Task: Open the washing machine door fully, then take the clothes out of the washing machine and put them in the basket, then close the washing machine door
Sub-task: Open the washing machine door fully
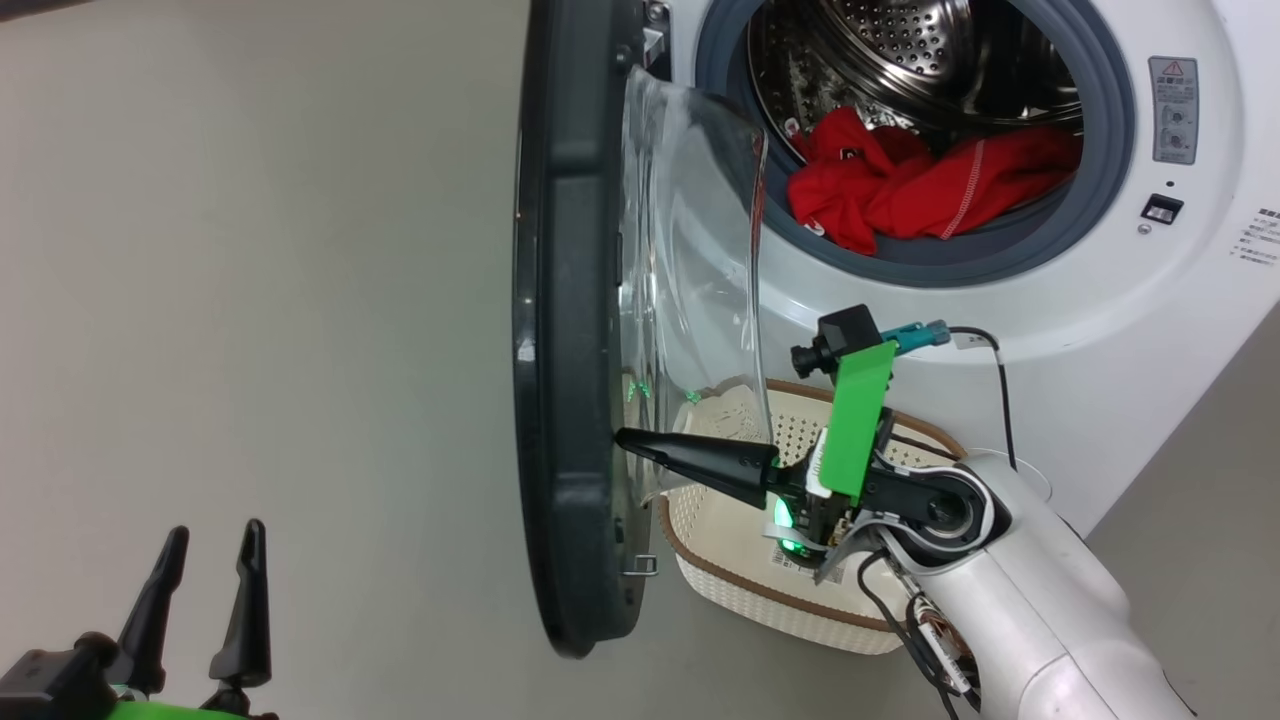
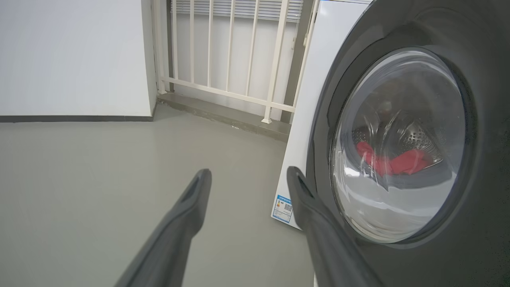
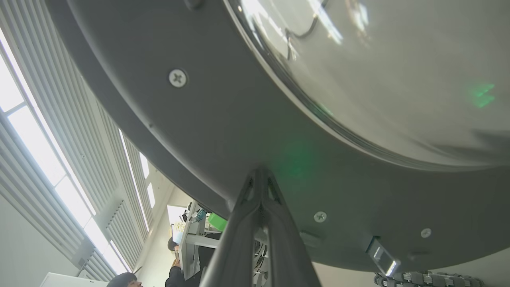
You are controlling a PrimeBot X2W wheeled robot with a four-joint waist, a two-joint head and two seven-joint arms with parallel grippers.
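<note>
so the clenched, empty right gripper touches the inner face of the washing machine door and lies rightward of it, nearer than the released left gripper.

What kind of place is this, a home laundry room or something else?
Probably a lab or office corner set up for laundry tests, not a home: a white washing machine stands on a bare grey floor, and people are at a desk.

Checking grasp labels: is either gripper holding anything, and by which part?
Nothing is held. The right gripper is shut, its tips against the inner face of the washing machine door; the left gripper stands open and empty.
</note>
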